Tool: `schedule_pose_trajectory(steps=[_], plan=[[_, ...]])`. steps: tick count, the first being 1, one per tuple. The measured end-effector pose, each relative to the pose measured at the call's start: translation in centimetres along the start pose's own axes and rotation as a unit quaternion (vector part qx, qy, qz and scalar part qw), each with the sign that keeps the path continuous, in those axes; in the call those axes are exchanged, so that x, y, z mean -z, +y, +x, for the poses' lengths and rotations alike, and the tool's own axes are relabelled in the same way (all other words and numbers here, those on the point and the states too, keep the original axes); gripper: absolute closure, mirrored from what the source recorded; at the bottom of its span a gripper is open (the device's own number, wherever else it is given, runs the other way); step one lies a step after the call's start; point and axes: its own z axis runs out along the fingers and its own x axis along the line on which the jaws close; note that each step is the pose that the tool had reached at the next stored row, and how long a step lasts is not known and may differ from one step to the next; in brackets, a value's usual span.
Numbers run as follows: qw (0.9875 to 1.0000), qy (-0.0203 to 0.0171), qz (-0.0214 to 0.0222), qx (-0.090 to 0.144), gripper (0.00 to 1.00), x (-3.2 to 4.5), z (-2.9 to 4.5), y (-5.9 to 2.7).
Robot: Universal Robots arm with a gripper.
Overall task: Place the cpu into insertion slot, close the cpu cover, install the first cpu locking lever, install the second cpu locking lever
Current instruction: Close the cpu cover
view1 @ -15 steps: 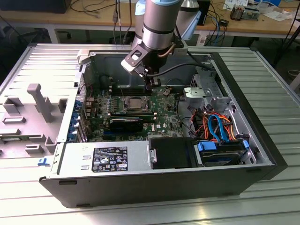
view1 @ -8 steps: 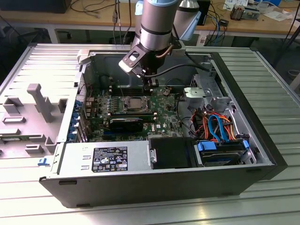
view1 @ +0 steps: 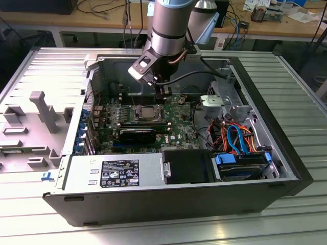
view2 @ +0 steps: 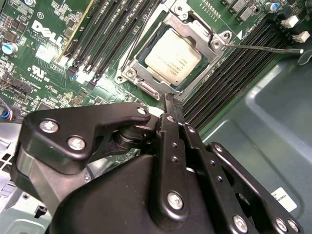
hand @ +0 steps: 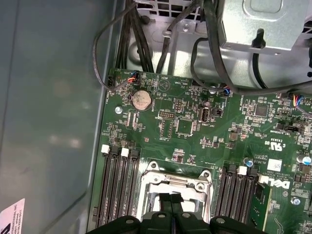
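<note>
Can see the cpu (view2: pixel 173 61) seated in the insertion slot (view2: pixel 130 73), silver top showing through the window of the cpu cover (view2: pixel 191 33) lying flat over it. Beside the slot, find the fingers (view2: pixel 170 105) pressed together, tips hiding its near edge; nothing is pinched. Note a thin lever (view2: pixel 263 48) jutting across the memory slots (view2: pixel 219 83).
</note>
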Motion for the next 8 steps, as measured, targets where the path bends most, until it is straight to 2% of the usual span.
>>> schedule_pose_trajectory(steps=[8], plan=[[1.0000, 0.0000, 0.0000, 0.000, 0.89, -0.19, 0.02, -0.17]])
